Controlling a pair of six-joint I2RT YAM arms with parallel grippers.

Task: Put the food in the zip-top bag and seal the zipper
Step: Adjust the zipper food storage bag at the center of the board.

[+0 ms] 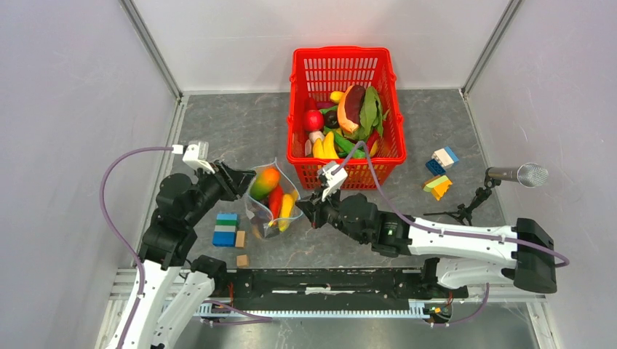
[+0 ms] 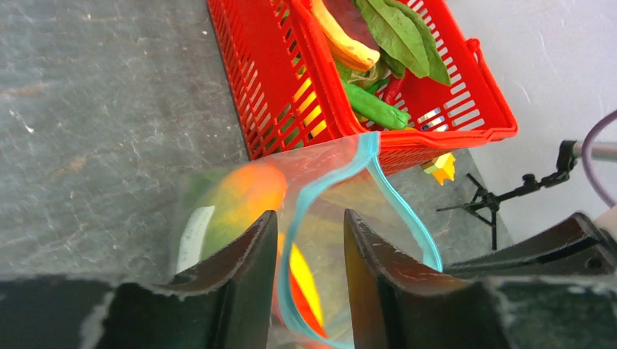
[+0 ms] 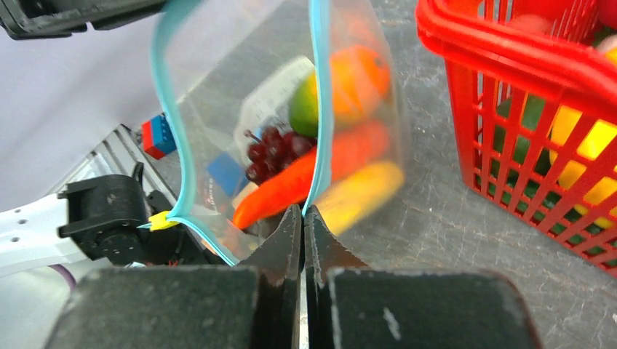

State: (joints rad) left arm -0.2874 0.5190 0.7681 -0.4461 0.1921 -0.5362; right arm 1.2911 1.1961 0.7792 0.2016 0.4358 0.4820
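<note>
My right claw [image 3: 303, 212] pinches the blue zipper [image 3: 319, 87] of the bag [image 3: 218, 87]; my left claw [image 2: 309, 218] straddles it, narrowly open. An uneven pull could spill the carrot [image 3: 291, 187].

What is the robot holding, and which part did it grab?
The right gripper is shut on the zip-top bag, pinching the blue zipper at the mouth's edge. The left gripper is open around the mouth's other edge, gripping nothing.
</note>
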